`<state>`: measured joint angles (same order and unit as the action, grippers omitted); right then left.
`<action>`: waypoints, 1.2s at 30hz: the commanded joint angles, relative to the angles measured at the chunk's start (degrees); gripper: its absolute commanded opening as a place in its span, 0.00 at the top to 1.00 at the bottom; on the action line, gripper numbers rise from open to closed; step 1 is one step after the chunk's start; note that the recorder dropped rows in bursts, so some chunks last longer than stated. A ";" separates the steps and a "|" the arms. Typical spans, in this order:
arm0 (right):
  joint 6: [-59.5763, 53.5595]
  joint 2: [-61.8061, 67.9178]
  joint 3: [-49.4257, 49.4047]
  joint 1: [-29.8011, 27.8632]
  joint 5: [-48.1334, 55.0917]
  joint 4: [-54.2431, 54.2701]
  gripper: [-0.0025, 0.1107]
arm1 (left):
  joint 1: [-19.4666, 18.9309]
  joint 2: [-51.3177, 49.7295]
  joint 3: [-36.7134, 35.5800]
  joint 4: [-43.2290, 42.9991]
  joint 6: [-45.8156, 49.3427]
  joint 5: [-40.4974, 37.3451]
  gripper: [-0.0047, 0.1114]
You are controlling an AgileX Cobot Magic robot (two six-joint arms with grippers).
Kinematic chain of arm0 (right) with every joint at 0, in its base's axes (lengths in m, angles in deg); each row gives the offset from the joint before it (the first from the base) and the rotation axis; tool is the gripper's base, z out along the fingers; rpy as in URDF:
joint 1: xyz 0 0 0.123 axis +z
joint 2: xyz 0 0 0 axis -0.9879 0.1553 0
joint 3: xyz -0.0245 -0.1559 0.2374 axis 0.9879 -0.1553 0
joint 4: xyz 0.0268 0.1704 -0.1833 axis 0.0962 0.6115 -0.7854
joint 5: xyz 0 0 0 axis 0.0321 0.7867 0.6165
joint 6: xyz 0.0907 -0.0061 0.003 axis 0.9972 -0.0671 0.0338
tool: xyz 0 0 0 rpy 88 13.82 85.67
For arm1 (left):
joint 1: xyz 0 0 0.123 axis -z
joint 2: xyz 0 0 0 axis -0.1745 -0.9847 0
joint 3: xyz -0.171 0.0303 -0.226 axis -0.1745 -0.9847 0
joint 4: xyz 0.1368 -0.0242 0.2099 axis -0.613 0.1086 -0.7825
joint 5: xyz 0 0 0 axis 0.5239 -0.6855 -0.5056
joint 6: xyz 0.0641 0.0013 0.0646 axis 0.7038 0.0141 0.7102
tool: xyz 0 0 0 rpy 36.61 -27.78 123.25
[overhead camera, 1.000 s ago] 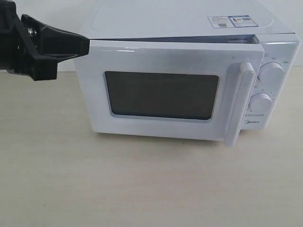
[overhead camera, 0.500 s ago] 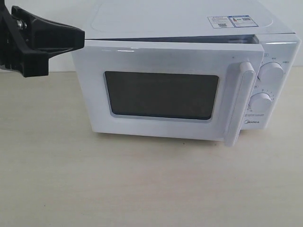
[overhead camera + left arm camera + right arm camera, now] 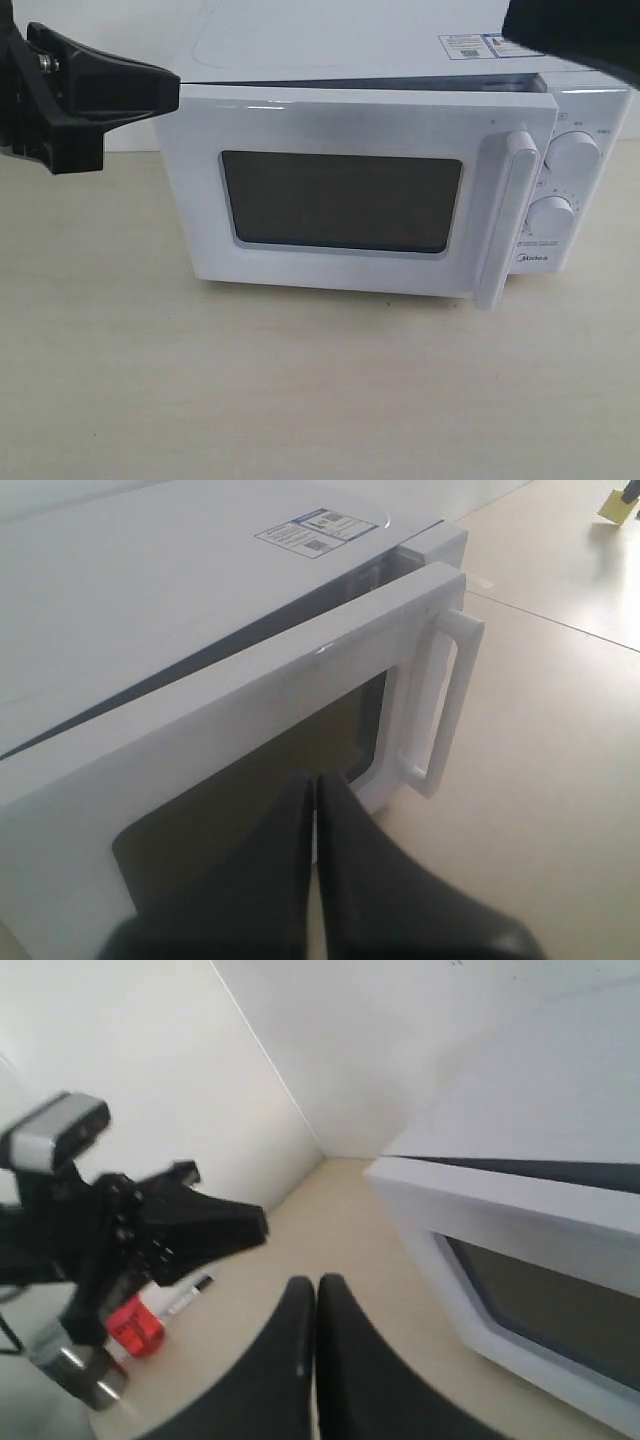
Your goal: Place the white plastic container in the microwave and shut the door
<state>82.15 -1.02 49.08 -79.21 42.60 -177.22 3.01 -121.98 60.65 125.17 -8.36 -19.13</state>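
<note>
The white microwave [image 3: 400,40] fills the middle of the exterior view. Its door [image 3: 340,120] with the dark window is almost against the body; a thin dark gap runs along the top edge. The bar handle [image 3: 505,220] is on the right side of the door. My left gripper [image 3: 172,90] is shut and empty, its tip beside the door's upper left corner; it also shows as the left gripper [image 3: 316,780] over the window. My right gripper [image 3: 316,1285] is shut and empty, up in the air. The white plastic container is hidden.
Two round dials [image 3: 572,155] sit right of the handle. The right arm [image 3: 580,30] is a dark shape at the top right corner. A red object [image 3: 135,1325] and a marker pen [image 3: 185,1295] lie on the beige table [image 3: 300,400] left of the microwave.
My left gripper has hardly moved, still at the door's corner. The right arm has come into the top right corner of the exterior view. The door has stayed put.
</note>
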 commanded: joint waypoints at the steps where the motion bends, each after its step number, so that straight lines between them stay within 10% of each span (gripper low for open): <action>1: 0.01 -0.13 0.34 -0.16 -0.37 14.91 0.98 | 0.19 0.21 -0.18 0.00 -0.44 0.60 0.93; 11: -6.23 -0.25 0.34 -0.16 22.73 35.01 0.98 | 0.19 0.21 -0.18 0.00 -0.44 0.60 0.93; 19: -14.84 -0.63 -0.21 -0.07 42.09 0.78 0.98 | 0.19 0.21 -0.18 0.00 -0.44 0.60 0.93; 27: -9.62 -0.63 -0.10 -0.07 49.07 2.65 0.98 | 0.19 0.21 -0.18 0.00 -0.44 0.60 0.93; 36: -61.67 0.12 2.05 -0.07 70.39 28.56 0.98 | 0.19 0.21 -0.18 0.00 -0.44 0.73 0.93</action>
<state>34.92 -1.39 49.83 -79.21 103.80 -157.46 3.01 -121.98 60.65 125.17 -8.36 -18.69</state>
